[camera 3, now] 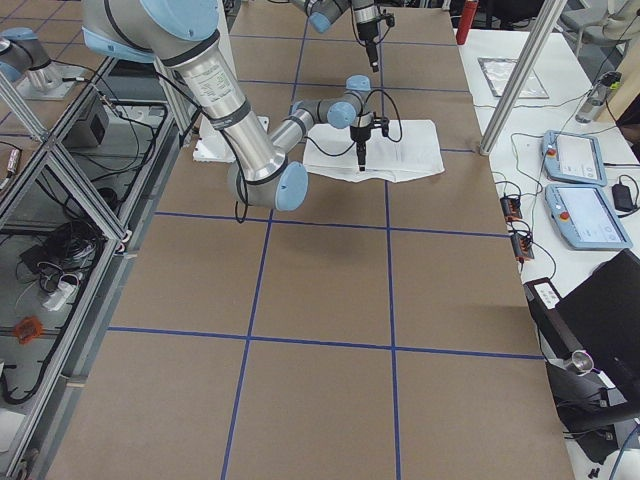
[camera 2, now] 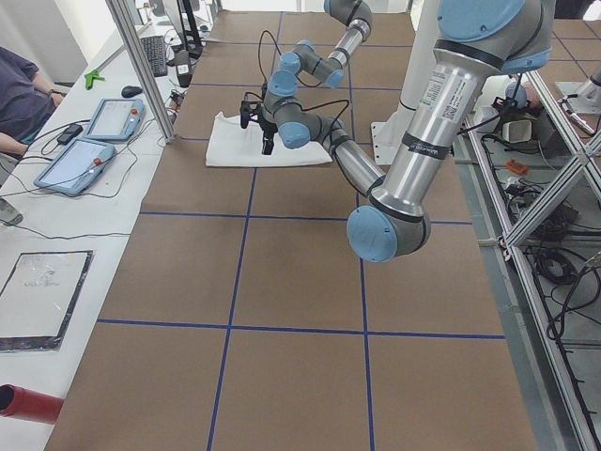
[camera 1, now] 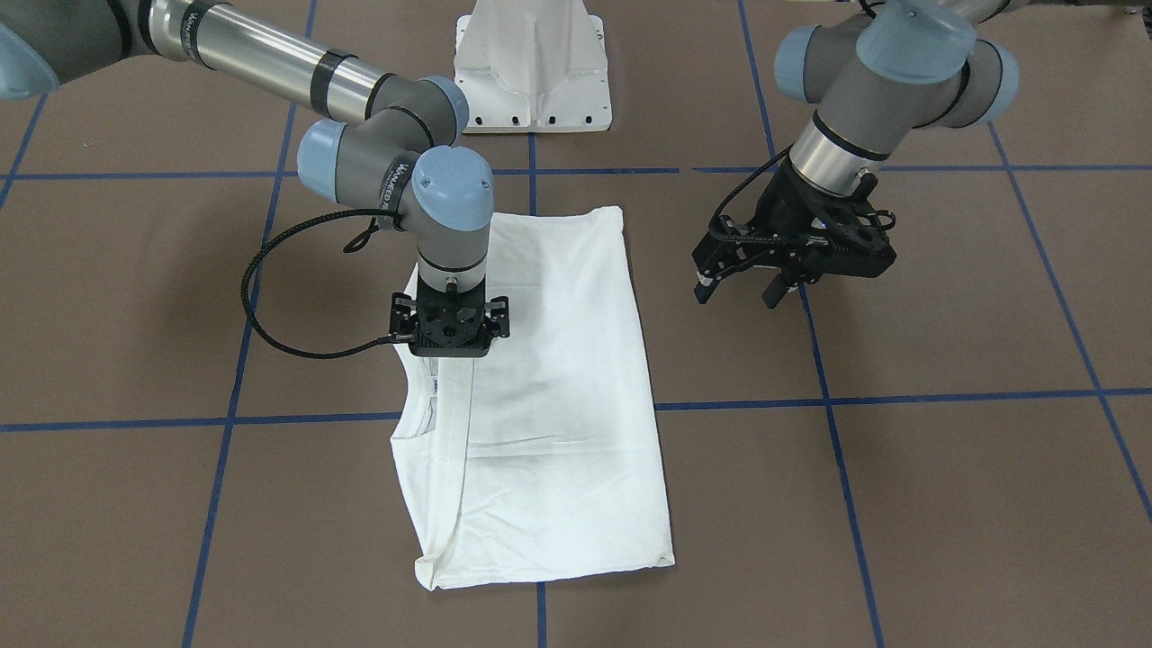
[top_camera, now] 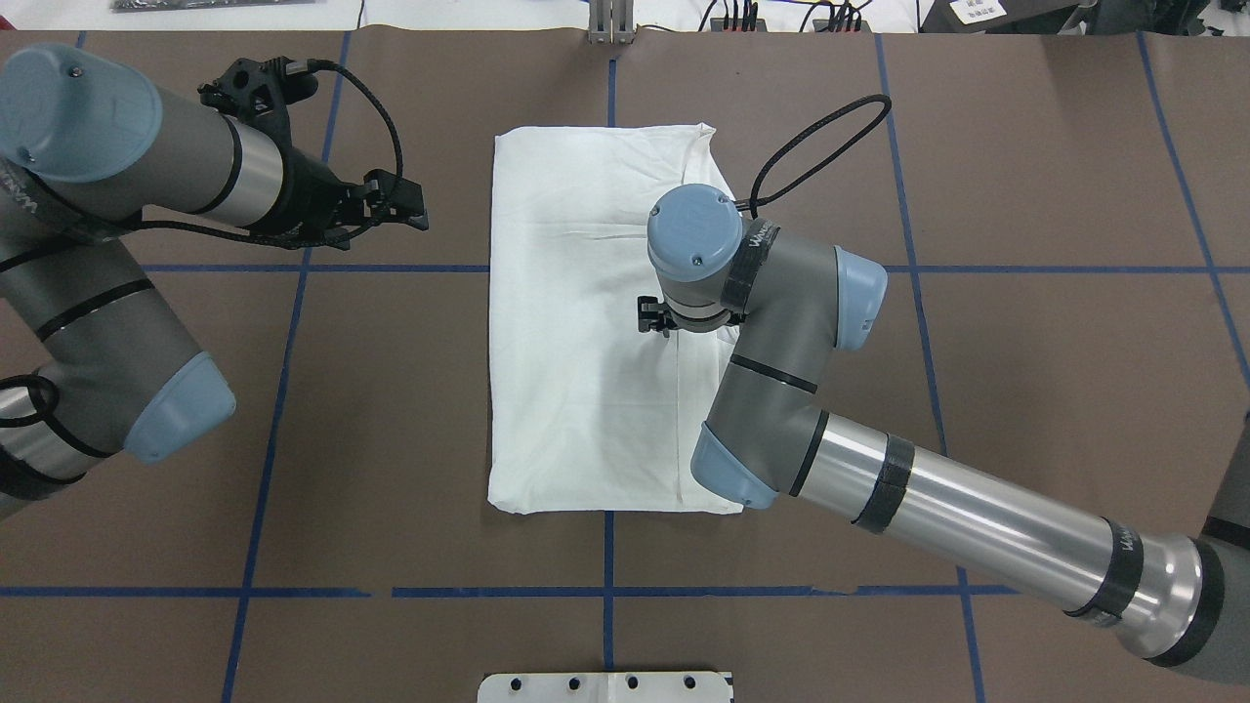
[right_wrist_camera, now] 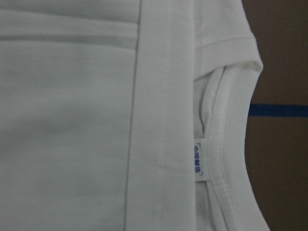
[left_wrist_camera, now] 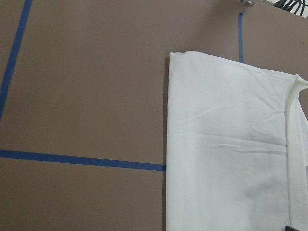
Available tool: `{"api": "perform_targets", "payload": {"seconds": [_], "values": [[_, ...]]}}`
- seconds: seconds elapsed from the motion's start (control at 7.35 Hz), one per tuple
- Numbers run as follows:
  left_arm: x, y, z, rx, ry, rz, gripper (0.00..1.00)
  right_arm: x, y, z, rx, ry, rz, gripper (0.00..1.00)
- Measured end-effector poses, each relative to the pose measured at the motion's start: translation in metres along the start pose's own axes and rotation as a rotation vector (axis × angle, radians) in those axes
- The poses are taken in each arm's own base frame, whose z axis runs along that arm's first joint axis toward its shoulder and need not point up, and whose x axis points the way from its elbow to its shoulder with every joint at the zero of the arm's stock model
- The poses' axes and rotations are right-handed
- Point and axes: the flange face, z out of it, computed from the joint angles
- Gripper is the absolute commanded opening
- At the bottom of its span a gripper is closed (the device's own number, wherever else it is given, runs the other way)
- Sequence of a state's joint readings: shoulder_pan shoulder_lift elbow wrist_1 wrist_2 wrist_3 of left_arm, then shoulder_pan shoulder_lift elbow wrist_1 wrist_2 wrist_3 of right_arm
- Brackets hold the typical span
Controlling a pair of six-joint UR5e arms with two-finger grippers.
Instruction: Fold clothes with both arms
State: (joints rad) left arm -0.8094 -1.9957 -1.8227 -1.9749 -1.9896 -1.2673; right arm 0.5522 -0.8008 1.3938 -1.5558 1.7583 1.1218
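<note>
The white shirt [camera 1: 558, 405] lies folded in a long rectangle mid-table, also in the overhead view [top_camera: 576, 371]. No black text shows on the shirt. My right gripper [camera 1: 448, 337] points straight down, low over the shirt's edge by the neck; its fingers are hidden, so I cannot tell if it is open or shut. The right wrist view shows a folded strip, the ribbed neck [right_wrist_camera: 221, 144] and the blue-printed label [right_wrist_camera: 197, 161]. My left gripper [camera 1: 738, 290] is open and empty, held above bare table beside the shirt, also in the overhead view [top_camera: 405, 205]. The left wrist view shows the shirt's corner [left_wrist_camera: 226, 154].
The white pedestal base [camera 1: 531, 72] stands at the robot's edge of the table. Blue tape lines [top_camera: 391, 268] cross the brown tabletop. Tablets [camera 3: 580, 180] and an aluminium post [camera 2: 141, 66] stand on the operators' side bench, where a person [camera 2: 19, 94] sits.
</note>
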Motion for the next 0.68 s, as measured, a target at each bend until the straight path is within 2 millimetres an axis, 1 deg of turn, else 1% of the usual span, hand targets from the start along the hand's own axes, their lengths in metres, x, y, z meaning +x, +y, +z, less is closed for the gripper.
{"api": "perform_targets", "payload": {"seconds": [0.68], "values": [[0.0026, 0.0052, 0.0035, -0.007, 0.003, 0.0, 1.0, 0.0036, 0.0004, 0.0032, -0.007, 0.029, -0.009, 1.0]]}}
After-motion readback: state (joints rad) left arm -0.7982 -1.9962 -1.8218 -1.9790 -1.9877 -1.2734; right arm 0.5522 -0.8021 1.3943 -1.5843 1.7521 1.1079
